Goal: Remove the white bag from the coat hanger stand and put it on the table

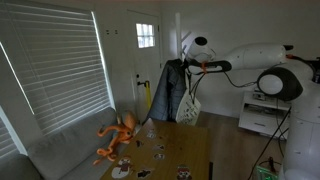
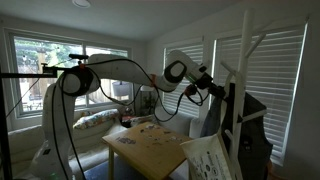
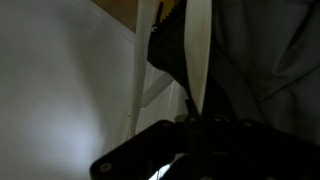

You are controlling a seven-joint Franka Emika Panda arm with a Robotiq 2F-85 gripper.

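Observation:
The white bag [image 1: 190, 108] hangs by its long handles in front of a dark grey jacket [image 1: 173, 90] on the coat hanger stand [image 2: 243, 50]. It also shows low in an exterior view [image 2: 210, 160]. My gripper [image 1: 192, 66] is up at the handles beside the stand's prongs, as the exterior view [image 2: 214, 90] also shows. In the wrist view a white handle strap [image 3: 196, 50] runs down into my dark fingers [image 3: 188, 118], which look shut on it. The light-brown table [image 1: 186, 146] stands below and in front of the stand and shows in both exterior views [image 2: 150, 156].
An orange octopus toy [image 1: 120, 135] sits on the sofa, and several small items [image 1: 150, 158] lie on the table. A grey sofa [image 1: 60, 150] runs under the window blinds. A white drawer unit [image 1: 262, 112] stands behind the arm. The jacket [image 2: 248, 125] hangs close to the bag.

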